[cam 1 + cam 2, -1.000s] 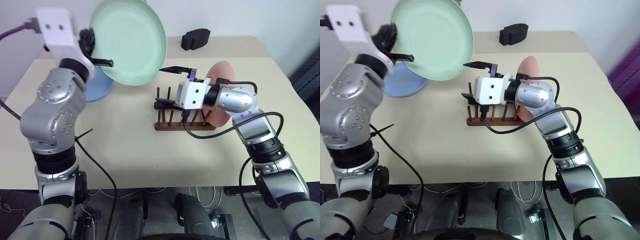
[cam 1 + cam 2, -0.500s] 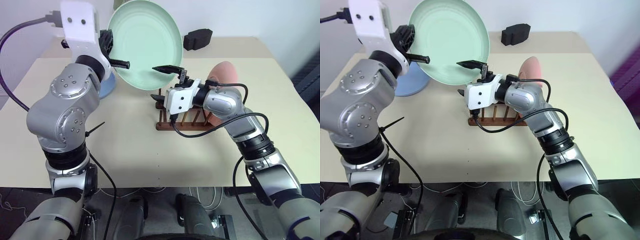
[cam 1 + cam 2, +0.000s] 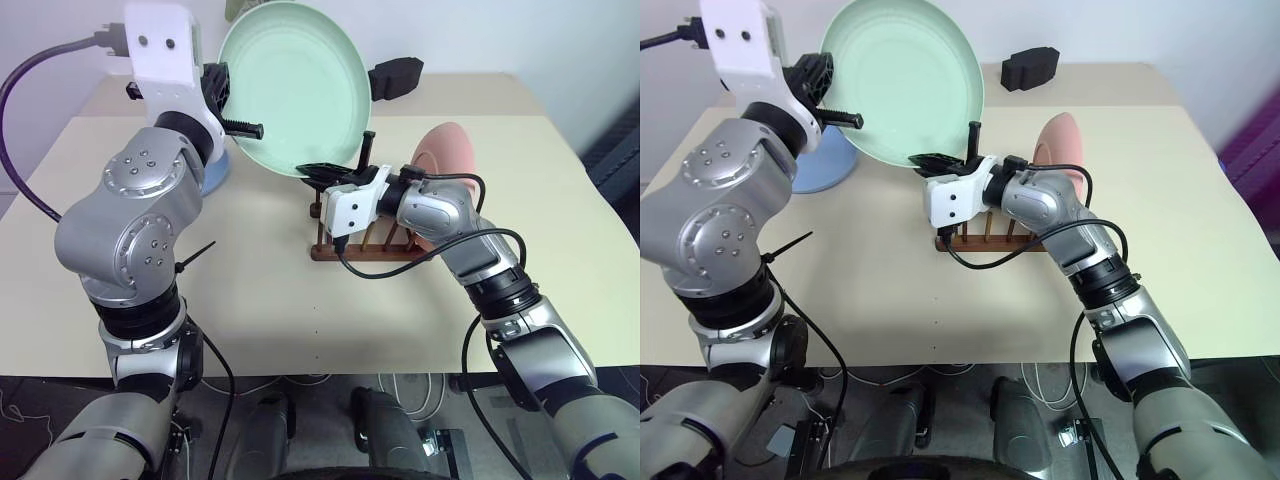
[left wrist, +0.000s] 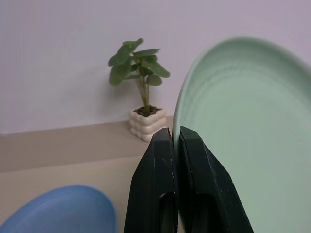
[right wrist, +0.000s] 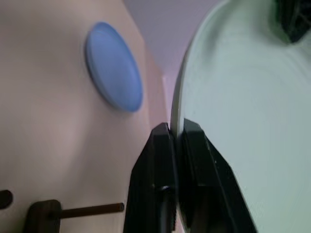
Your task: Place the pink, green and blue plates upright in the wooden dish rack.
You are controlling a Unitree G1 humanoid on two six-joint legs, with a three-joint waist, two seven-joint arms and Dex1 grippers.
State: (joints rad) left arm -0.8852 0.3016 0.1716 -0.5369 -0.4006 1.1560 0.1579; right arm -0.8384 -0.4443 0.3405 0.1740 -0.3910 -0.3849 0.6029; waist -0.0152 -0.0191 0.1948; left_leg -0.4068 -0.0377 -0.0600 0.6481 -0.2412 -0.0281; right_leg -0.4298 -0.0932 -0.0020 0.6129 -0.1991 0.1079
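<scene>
Two grippers pinch the green plate (image 3: pixel 295 85) at once, which reads as a hand-over in mid-air rather than a placement. The left gripper (image 3: pixel 250 128) has its fingers (image 4: pixel 165 194) pressed onto the plate's rim at the side nearest the blue plate, and the left wrist view shows the rim running up between them. The right gripper (image 3: pixel 335 170) has its fingers (image 5: pixel 167 189) closed on the lower edge of the same plate, the rim caught between them in the right wrist view. Held this way the plate stands nearly upright, its hollow face turned toward the robot, already in the attitude the slots need.

Just below and behind the right fingers sits the wooden dish rack (image 3: pixel 365 240) on the beige surface (image 3: pixel 250 300). The pink plate (image 3: pixel 445 160) already stands upright at the end of the rack farthest from the left fingers, so the pegs nearer the green plate look free for it. The blue plate (image 3: pixel 825 165) lies flat on the surface beyond the left fingers, untouched and last in line.

Judging from the double grip, the right arm is better placed to lower the plate into the rack, being directly over the pegs. The likely risk is one grip letting go before the other is firm, letting the plate swing.
</scene>
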